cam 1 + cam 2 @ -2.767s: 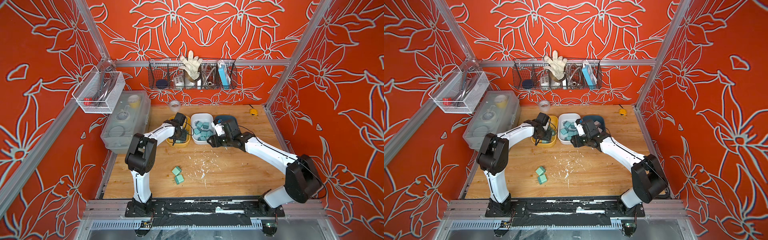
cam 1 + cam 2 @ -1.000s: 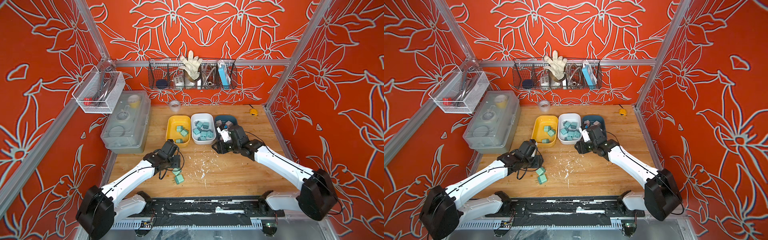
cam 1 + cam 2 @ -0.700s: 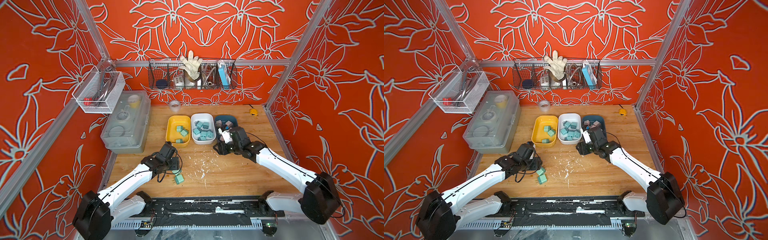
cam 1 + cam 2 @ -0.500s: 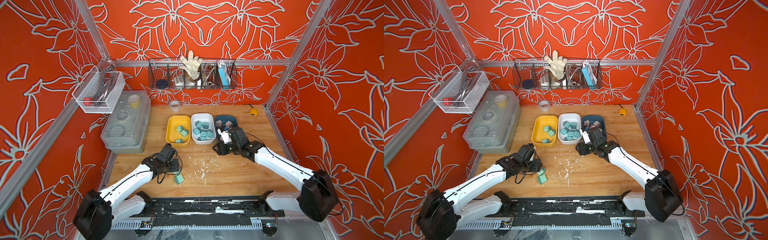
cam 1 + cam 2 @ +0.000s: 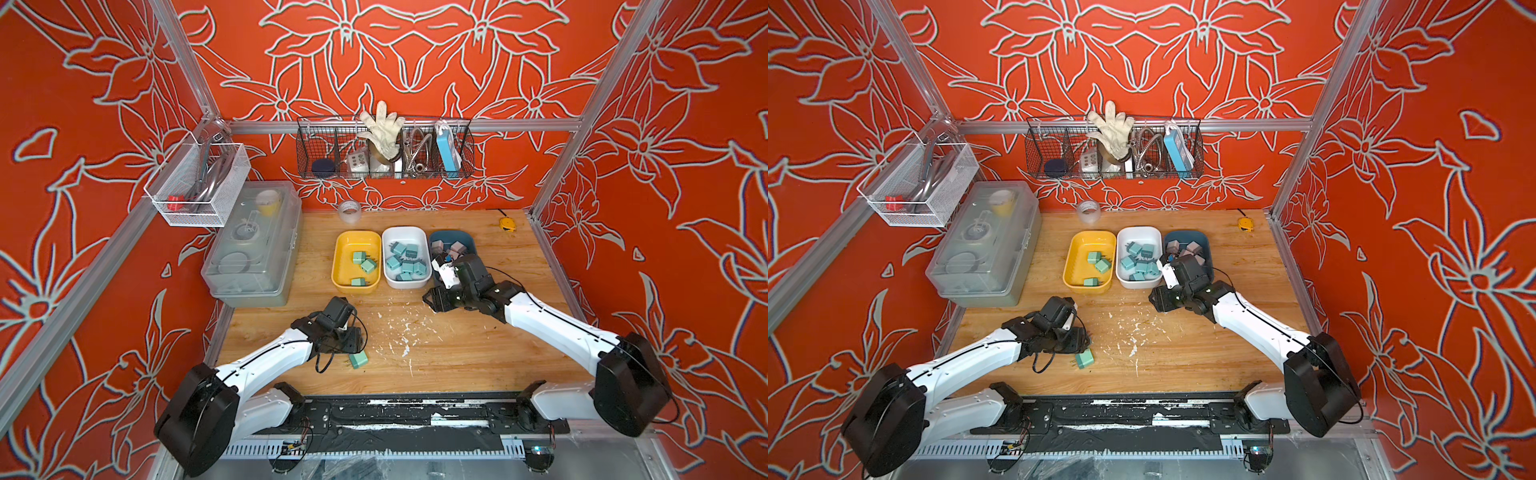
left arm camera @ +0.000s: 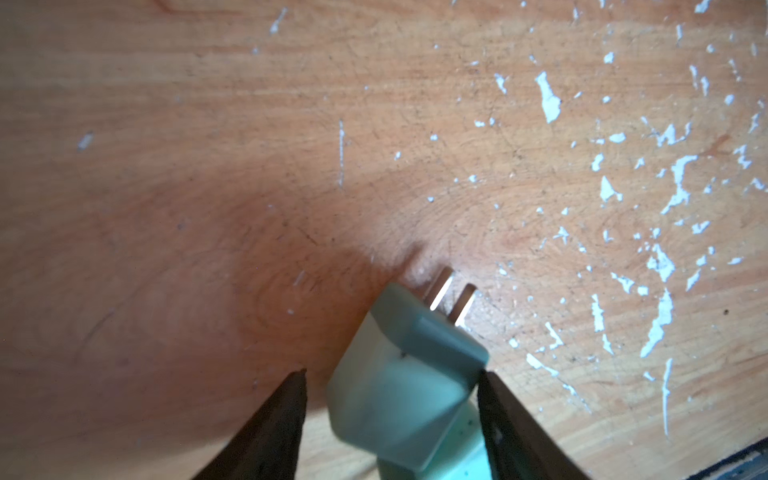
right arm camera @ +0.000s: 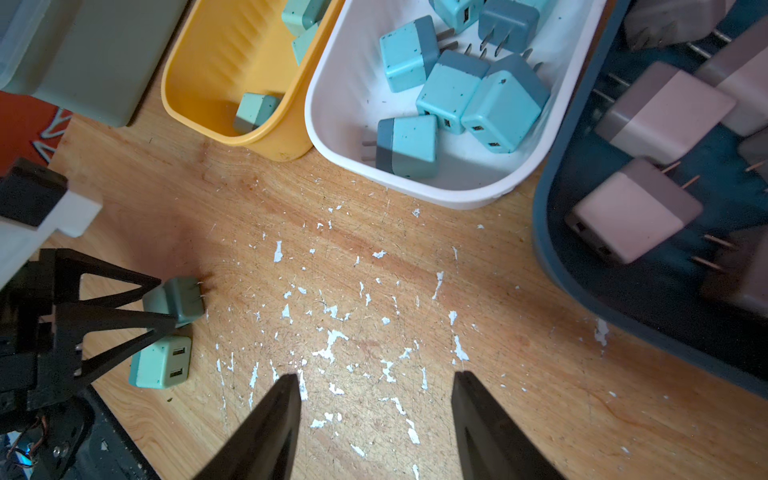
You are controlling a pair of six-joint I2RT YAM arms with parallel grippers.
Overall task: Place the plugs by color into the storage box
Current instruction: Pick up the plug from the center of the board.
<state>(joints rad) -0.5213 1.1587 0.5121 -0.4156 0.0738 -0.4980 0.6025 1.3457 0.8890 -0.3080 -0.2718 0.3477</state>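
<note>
The desk (image 5: pixel 457 353) carries three trays in a row. The yellow tray (image 5: pixel 353 241) holds mint plugs, the white tray (image 5: pixel 405 235) teal ones, and the dark blue tray (image 5: pixel 440 239) mauve-pink ones. Only two plugs are left loose on the wood, and both are mint.

The left claw (image 6: pixel 390 372) is much the nearer one. It is low over the desk, open, and straddles one mint plug (image 7: pixel 176 299). The right claw (image 7: pixel 374 375) is well apart from those plugs, just in front of the white and dark blue trays, open with nothing between its tips.

The coming move probably turns on how the plug sits inside the left claw. It lies off-centre: one finger touches a side face, while a sliver of desk shows between the plug and the other finger. Its long axis runs roughly along the claw's reach, skewed a little. The prongs point forward past the fingertips, away from the wrist, so closing should bring the jaws onto two flat sides.

The second mint plug (image 5: pixel 358 359) lies just beside the first, at the outside of one finger and on the side toward the robot's base. It may be nudged as the jaws close.

The yellow tray is not ahead of the tips but off to the claw's side, farther out on the desk.
</note>
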